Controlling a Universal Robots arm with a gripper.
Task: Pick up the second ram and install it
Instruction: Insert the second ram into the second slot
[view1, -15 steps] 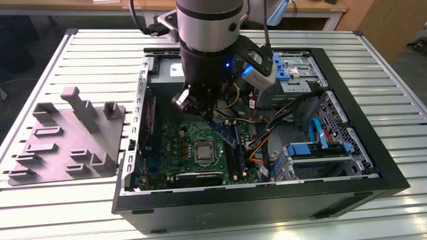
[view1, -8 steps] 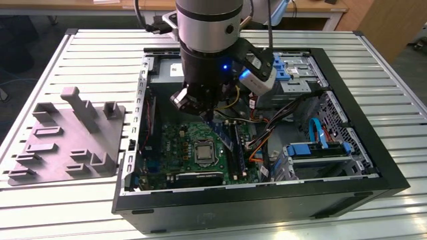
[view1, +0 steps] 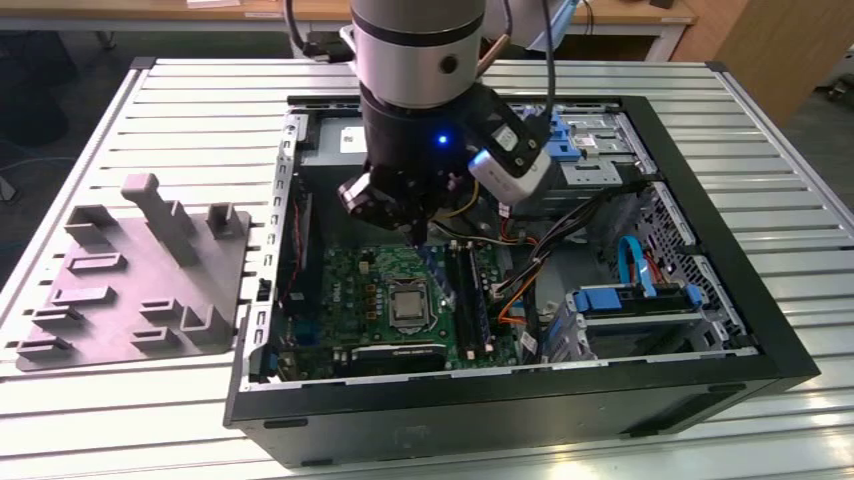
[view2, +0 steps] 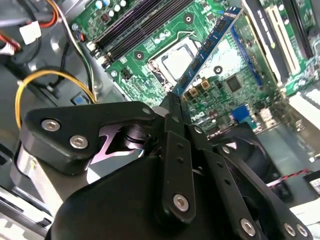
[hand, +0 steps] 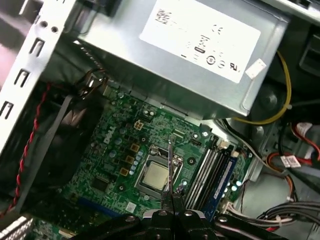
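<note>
Slatted metal table (view1: 747, 130), open black computer case (view1: 534, 405) — black claw (view2: 173, 99) clamped on thin blue memory stick (view2: 207, 47); skew could jam it at black socket strips (view2: 135, 27).

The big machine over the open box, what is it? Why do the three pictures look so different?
It is a robot arm with a gripper, its pinching hand. One picture comes from a camera off the arm; the other two come from cameras riding on its wrist. The open box is a computer case on a metal table. A grey tray lies beside it, at the exterior view's left. The gripper is shut on the second ram, a thin memory stick, held above the green circuit board.
</note>
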